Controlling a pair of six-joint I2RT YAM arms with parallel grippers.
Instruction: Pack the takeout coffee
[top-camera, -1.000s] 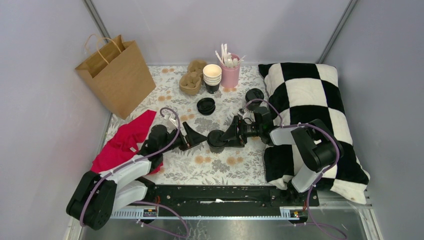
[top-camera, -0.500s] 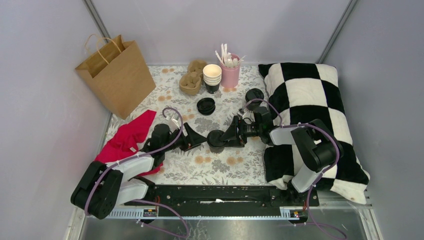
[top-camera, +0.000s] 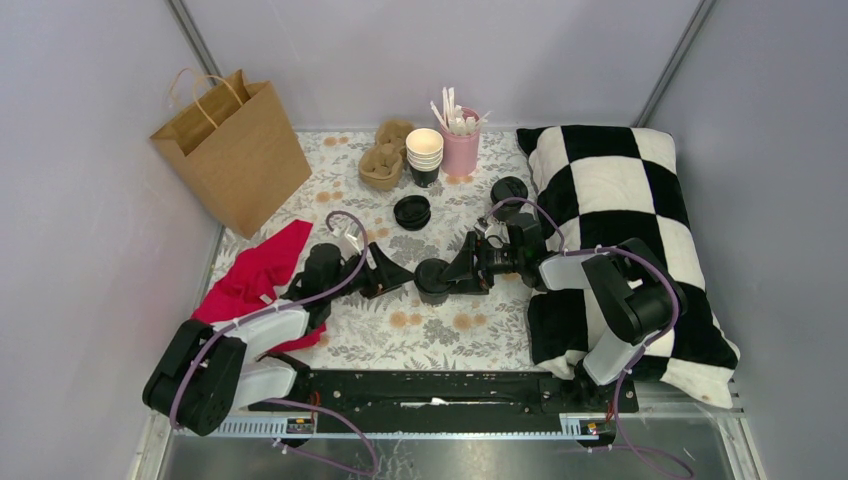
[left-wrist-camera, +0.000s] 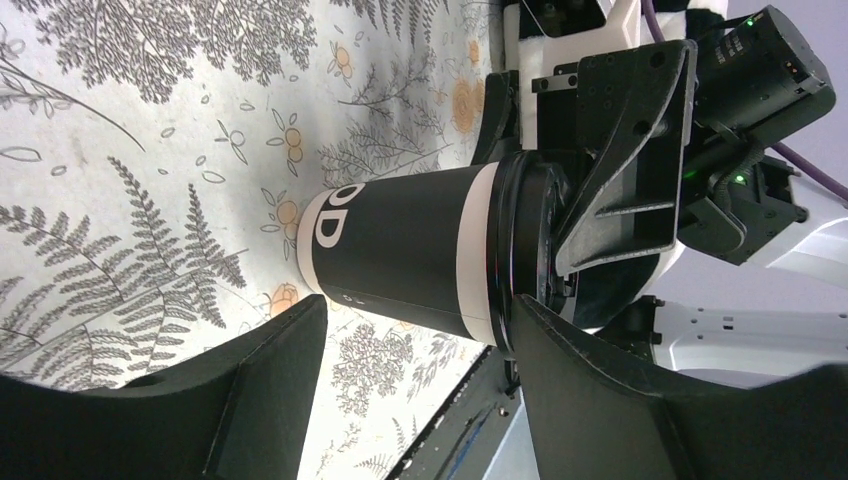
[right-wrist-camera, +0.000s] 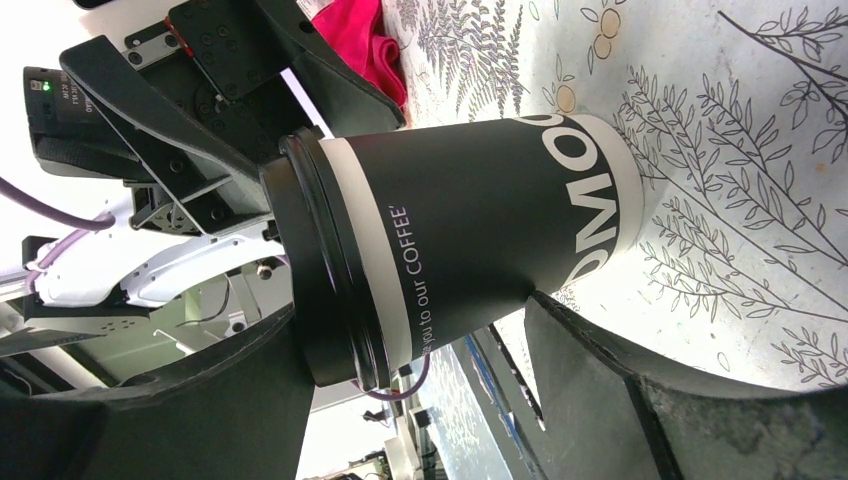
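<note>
Seeing takeout coffee upright at mid-table on floral table cover. Black lid seated on top, white lettering round the black wall. Sits between the two claws, one on each side, both aimed at it.

Right gripper: in from the pillow side, jaws wide, coffee partly between the fingers. From own wrist cam: cup crosswise over the gap, lid end reaching in between the fingertips, base end by one finger. Touching the wall or just short of it: cannot tell.

Left gripper: in from the cloth side, jaws also wide, gap between fingers bare. From its cam: cup crosswise just past the tips, ribbed finger of the right claw close by the lid. Contact: cannot tell.

Further out:
- low stack of loose black lids behind the coffee
- nested stack of lidless cups at the back, between cardboard cup carrier and pink cup of white sticks
- brown paper bag upright, back left
- red cloth at left, partly under left arm
- checkered pillow along right side, right arm across it
</note>
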